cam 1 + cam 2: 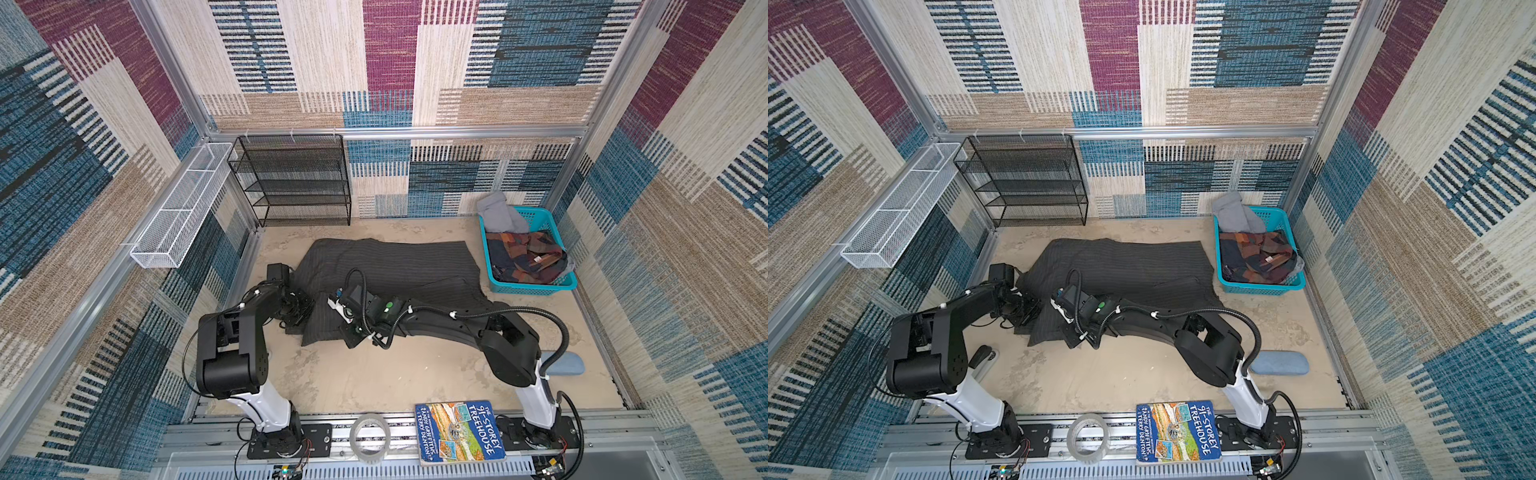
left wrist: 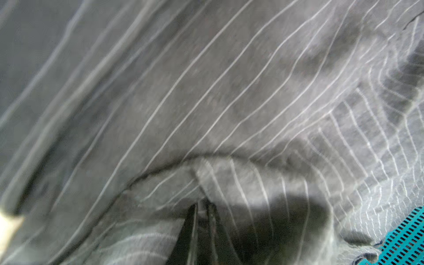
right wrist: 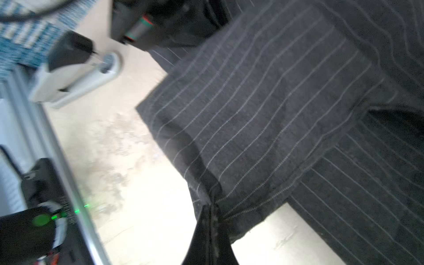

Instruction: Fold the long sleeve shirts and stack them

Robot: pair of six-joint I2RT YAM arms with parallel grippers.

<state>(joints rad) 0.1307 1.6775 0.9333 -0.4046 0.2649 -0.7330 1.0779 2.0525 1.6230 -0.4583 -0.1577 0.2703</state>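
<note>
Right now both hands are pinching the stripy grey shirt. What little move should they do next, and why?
Probably keep the left still while the right carries its pinched cloth back over the shirt, to start folding that near part over. The left hand and right hand are each shut on cloth at the near edge of the striped shirt, which otherwise lies spread on the table.

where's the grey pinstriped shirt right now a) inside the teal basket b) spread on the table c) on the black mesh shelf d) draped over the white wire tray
b: the pinstriped shirt lies spread on the table, left of the teal basket in both top views.
</note>
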